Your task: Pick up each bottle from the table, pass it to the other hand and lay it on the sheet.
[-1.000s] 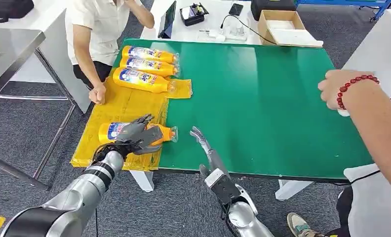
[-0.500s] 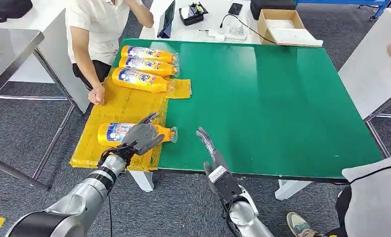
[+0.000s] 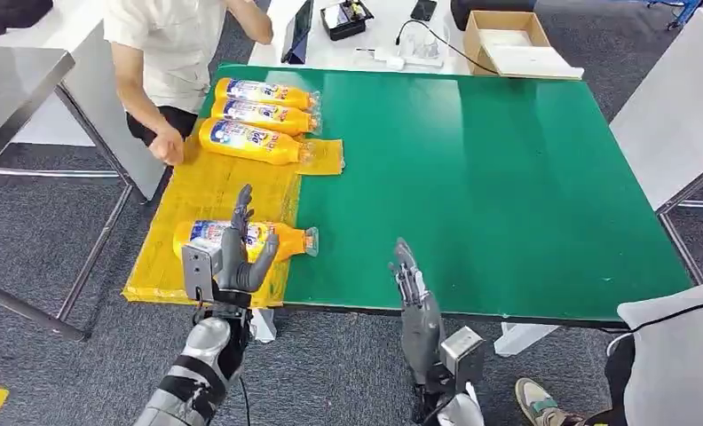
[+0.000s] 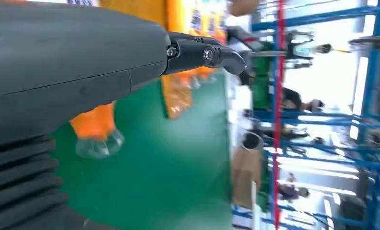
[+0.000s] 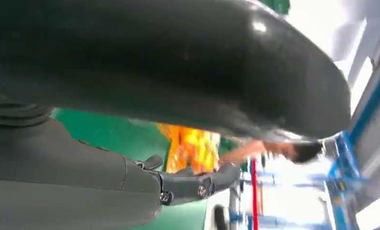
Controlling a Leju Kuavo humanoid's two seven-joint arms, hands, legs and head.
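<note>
Yellow sheet (image 3: 208, 191) carries four bottles; the nearest bottle (image 3: 281, 240) lies released, so the left hand (image 3: 234, 251) and right hand (image 3: 414, 293) hover empty, fingers apart.

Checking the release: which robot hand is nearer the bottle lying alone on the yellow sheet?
Left. The left robot hand is raised right in front of that bottle; the right robot hand stands off to its side, at the green table's near edge.

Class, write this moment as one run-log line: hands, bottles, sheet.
left hand: open, above near bottle | right hand: open, empty | bottles: four lying on yellow sheet | person: beside table
</note>
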